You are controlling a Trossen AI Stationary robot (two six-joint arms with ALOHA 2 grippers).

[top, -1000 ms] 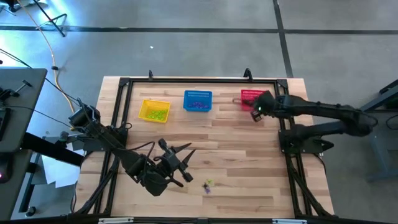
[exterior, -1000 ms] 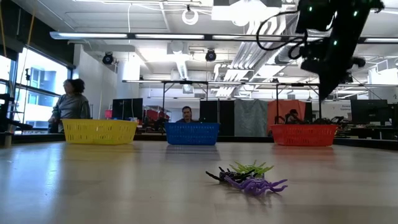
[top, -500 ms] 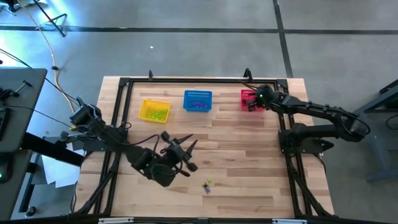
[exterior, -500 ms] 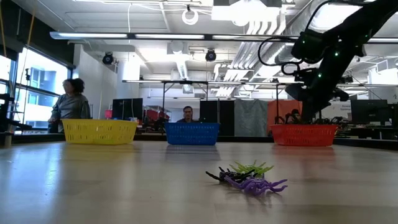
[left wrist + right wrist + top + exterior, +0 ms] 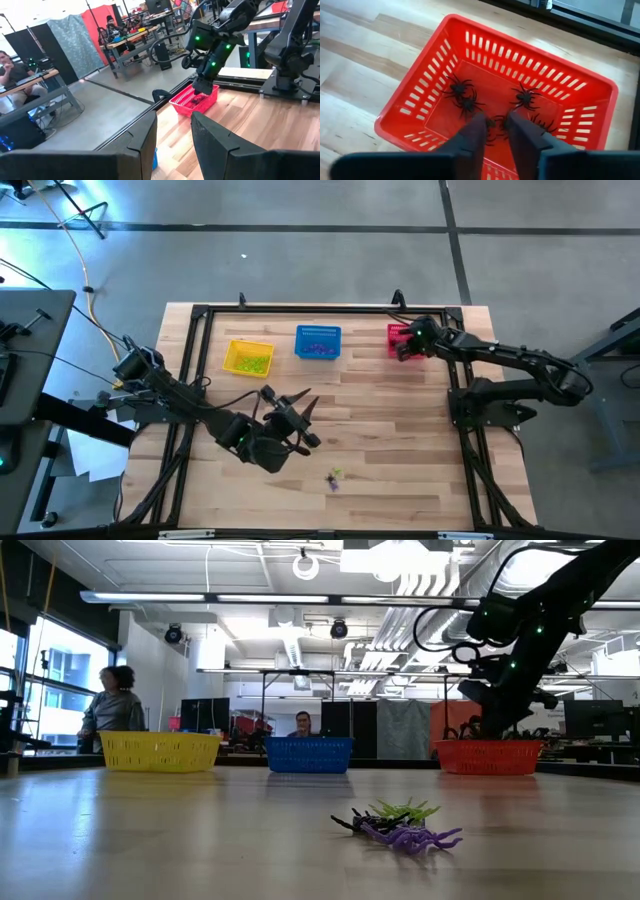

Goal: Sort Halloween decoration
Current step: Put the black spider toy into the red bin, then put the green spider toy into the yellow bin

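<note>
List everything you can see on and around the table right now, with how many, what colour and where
Red basket: one, red mesh, far right of the table, black spiders inside, about five visible.
Blue basket: one, far middle, small trinkets inside, count unclear.
Yellow basket: one, far left, yellow-green trinkets inside, count unclear.
Loose spiders: a small cluster, black, yellow-green and purple, near middle of the table.
Table: one, light wood, black frame.
People: at least three in the room behind, one standing, one seated, one by the red curtain.
Right end effector: over the red basket, fingers slightly parted, empty.
Left end effector: above the near-left table, fingers apart.
</note>
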